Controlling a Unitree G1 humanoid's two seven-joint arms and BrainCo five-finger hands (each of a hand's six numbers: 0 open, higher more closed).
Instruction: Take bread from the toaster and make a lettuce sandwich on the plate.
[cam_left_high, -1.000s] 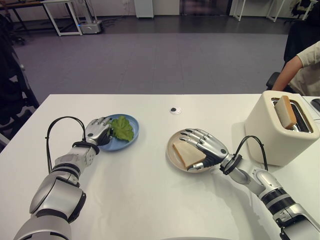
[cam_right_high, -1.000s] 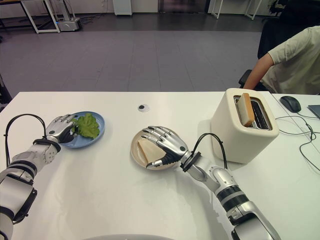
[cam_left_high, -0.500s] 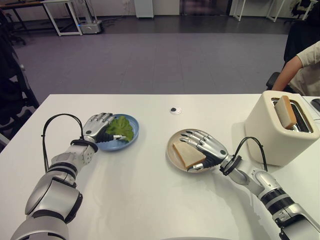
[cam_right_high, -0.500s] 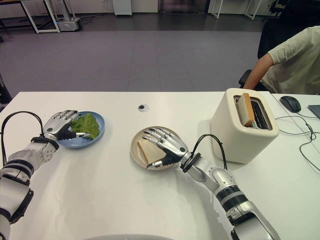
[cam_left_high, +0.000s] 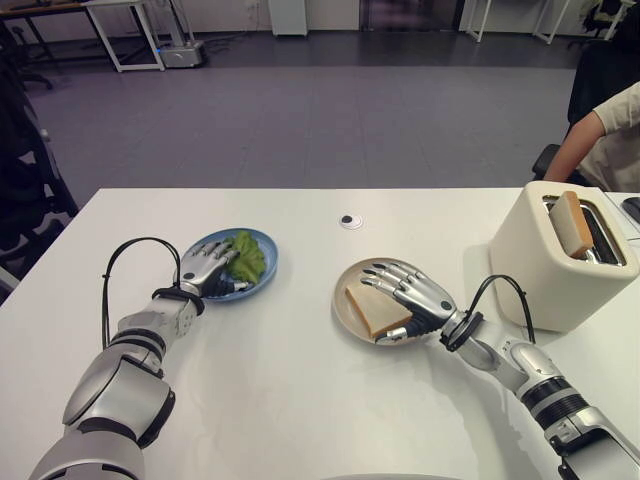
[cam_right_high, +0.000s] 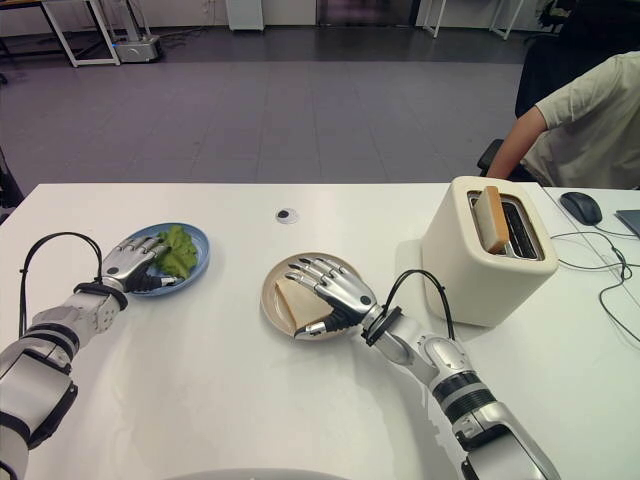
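In the left eye view, one bread slice (cam_left_high: 374, 309) already lies on the tan plate (cam_left_high: 343, 303), with the right hand (cam_left_high: 415, 293) resting over it, fingers fanned out flat rather than gripping. To the left, the left hand (cam_left_high: 207, 270) sits on the blue plate (cam_left_high: 264, 268), fingers spread against the near edge of the lettuce (cam_left_high: 248, 257), which is still on that plate. In the right eye view, the toaster (cam_right_high: 468, 270) stands at the right of the counter (cam_right_high: 230, 380), just beside the tan plate, and a second slice (cam_right_high: 490, 219) is upright in its slot. So roughly a third seems done: the lettuce has yet to cross over, and the top slice has yet to come out.
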